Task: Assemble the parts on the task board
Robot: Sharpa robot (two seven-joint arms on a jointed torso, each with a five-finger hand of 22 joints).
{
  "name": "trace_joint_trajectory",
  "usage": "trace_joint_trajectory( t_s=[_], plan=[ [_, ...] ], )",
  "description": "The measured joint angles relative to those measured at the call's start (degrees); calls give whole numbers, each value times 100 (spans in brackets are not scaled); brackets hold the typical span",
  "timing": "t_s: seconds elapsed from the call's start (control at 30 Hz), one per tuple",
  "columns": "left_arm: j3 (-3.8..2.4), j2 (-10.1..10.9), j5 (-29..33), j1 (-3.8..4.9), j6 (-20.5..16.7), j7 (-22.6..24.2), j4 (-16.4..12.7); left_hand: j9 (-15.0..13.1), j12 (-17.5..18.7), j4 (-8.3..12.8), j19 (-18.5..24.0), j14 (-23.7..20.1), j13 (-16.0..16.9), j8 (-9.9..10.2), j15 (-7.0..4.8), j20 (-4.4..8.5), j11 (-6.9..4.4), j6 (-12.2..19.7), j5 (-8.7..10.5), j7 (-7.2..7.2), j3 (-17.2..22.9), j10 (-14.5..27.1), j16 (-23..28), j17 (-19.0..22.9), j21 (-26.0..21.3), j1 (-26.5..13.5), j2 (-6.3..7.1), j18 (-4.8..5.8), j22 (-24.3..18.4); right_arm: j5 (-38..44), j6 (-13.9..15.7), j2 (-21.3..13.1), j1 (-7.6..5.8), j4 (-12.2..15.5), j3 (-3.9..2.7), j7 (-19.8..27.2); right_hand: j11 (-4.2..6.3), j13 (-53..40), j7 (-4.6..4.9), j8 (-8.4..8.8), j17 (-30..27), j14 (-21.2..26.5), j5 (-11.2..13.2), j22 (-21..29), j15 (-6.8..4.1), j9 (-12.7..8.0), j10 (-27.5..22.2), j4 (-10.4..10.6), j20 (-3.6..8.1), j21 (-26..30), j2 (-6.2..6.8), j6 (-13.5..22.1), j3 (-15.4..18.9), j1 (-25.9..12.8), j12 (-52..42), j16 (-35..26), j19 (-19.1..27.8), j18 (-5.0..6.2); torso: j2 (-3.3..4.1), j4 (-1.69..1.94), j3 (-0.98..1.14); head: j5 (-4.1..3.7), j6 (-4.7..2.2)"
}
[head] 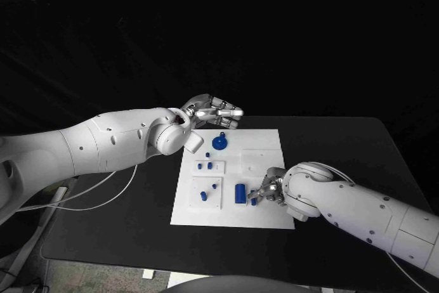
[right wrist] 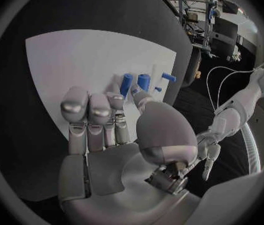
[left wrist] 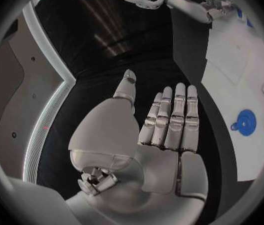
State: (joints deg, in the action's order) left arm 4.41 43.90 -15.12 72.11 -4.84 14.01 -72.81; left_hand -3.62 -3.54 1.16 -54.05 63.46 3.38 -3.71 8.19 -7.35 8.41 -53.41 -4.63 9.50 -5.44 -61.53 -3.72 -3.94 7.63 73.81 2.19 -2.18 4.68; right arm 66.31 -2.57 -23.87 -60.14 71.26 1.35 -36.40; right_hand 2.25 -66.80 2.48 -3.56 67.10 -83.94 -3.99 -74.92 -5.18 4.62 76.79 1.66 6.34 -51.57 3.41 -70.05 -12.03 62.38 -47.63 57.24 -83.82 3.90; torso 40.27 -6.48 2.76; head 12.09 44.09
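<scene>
Left hand (head: 212, 111) hangs flat and empty at the board's (head: 265, 210) far corner; right hand (head: 271, 186) is empty too, fingers loose beside a blue cylinder (head: 240, 192).

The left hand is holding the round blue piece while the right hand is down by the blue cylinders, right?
Not quite. The left hand holds nothing: the left wrist view shows its fingers straight and together, with the round blue piece lying on the task board. The right hand is indeed by the blue cylinders.

My left hand (head: 212, 113) hangs over the board's far left corner, fingers straight, together and holding nothing. My right hand (head: 271, 184) sits low over the board's near right part, fingers well curled, also holding nothing.
</scene>
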Motion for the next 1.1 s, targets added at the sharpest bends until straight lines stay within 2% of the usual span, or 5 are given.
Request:
trace_joint_trajectory(
  t_s=[0.17, 0.5, 0.73, 0.93, 1.1],
  plan=[
    [0, -2, -1, 0, 0, -2, 2, 0, 0, 0, 0, 0, 0, 0, 0, 0, 0, 0, 0, 0, 0, 0, 0, 0, 0, 0, 0, 0, 0, 0, 29, -33, 4, 42, 4, 18, 0, 3, 2, 2, 0, 0, 0, 0, 0, -5, -1, 57, 0, 0, 34, 2, -25, 11, 0, 0, 0, 0, -1, 1, 1, -8, 0],
    [0, 12, -2, 0, -1, -6, 2, 0, 0, 0, 0, 0, 0, 0, 0, 0, 0, 0, 0, 0, 0, 0, 0, 0, 0, 0, 0, 0, 0, 2, 80, -368, 10, 431, 6, 135, 0, 15, 2, 2, -15, 0, 68, 1, 0, 11, -1, 441, 0, 63, 372, 2, -65, 70, 23, -22, 0, 0, -1, 2, 1, -8, -7],
    [1, 36, -5, 0, -1, -8, -4, 0, 0, 0, 0, 0, 0, 0, 0, 0, 0, 0, 0, 0, 0, 0, 0, 0, 0, 0, 0, 0, 0, 1, 74, -598, 28, 679, 6, 214, 0, 18, 2, 2, -15, 0, 67, 1, 0, 11, -1, 361, 0, 63, 490, 2, -37, 189, 23, -22, 0, 1, -4, -6, 1, -5, -6],
    [1, 50, -7, 0, -1, -9, -7, 0, 0, 0, 0, 0, 0, 0, 0, 0, 0, 0, 0, 0, 0, 0, 0, 1, 0, 0, 0, 0, 0, -15, 60, -661, 68, 764, 6, 250, 0, 2, 2, 2, 1, 0, 67, 1, 0, 10, -1, 137, 0, 63, 352, 2, -49, 327, 23, -22, 0, 2, -4, -5, 5, -14, -5],
    [1, 50, -8, 0, -2, -10, -9, 0, 0, 0, 0, 0, 0, 0, 0, 0, 0, 0, 0, 0, 0, 0, 0, 1, 0, 0, 0, 0, 0, -22, 59, -661, 86, 769, 6, 253, 0, -5, 2, 2, 1, 0, 67, 1, 0, 1, -1, -289, 0, 63, 111, 2, -63, 267, 23, -22, 0, 2, -4, 1, 2, -25, -5]
  ],
)
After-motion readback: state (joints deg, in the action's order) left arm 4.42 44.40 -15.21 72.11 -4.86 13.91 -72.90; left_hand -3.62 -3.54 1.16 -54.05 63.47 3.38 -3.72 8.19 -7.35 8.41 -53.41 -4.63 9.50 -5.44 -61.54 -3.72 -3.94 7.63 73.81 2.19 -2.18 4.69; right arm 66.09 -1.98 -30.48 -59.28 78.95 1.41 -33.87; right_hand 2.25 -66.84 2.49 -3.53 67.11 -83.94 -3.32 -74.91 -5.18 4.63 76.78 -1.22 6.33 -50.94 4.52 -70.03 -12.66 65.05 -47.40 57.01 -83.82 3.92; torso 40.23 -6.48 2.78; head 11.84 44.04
